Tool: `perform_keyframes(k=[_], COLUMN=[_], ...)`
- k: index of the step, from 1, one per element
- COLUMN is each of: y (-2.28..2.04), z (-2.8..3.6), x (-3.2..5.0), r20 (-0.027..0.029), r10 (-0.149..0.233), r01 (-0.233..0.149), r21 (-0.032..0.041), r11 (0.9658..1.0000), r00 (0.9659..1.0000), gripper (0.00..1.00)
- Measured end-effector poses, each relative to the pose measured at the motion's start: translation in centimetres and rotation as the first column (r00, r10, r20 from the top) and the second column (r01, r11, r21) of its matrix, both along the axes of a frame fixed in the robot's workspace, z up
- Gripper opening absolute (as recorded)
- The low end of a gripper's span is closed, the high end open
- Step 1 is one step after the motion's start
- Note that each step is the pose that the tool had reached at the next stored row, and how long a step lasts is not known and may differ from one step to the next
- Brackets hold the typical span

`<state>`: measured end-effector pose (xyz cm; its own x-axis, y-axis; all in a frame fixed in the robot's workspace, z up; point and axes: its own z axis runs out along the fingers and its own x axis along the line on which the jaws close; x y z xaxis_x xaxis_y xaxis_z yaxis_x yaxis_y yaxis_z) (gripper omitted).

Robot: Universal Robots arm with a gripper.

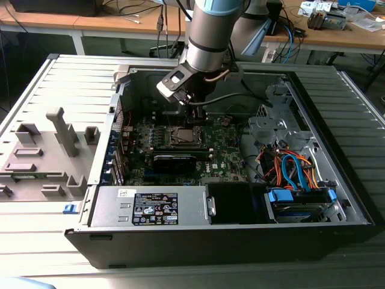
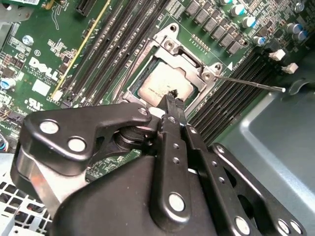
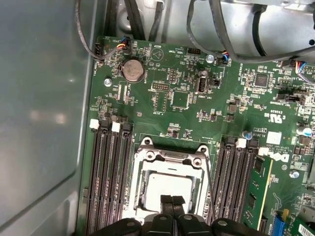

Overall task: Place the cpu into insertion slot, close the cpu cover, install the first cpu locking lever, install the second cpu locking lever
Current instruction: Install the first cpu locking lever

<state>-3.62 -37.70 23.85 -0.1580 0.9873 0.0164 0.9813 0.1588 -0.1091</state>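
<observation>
Our pincer (image 2: 172,95), pinched narrow and empty, hangs just over the chip (image 2: 157,81); we judge it light, fragile, best edge-gripped.

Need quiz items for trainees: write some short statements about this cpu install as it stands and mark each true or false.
1. The cpu lies in the insertion slot. True.
2. The tool holds the cpu high above the motherboard. False: the tool, fingertips together, is just over the cpu, which lies in the slot.
3. The cpu cover frames the cpu, whose top shows through its window. True.
4. The computer case is shut by a side panel. False: it is open and the motherboard is exposed.
</observation>
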Motion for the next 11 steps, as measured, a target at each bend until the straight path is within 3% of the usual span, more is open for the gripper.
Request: perform_keyframes(k=[5,11], y=[0.00,0.00], z=[0.00,-0.02], x=[0.00,0.00], r20=[0.0000,0.0001], r10=[0.067,0.141], r01=[-0.067,-0.141], r21=[-0.0001,0.0000], r11=[0.9977,0.9900], r00=[0.9977,0.9900], gripper=[0.11,0.11])
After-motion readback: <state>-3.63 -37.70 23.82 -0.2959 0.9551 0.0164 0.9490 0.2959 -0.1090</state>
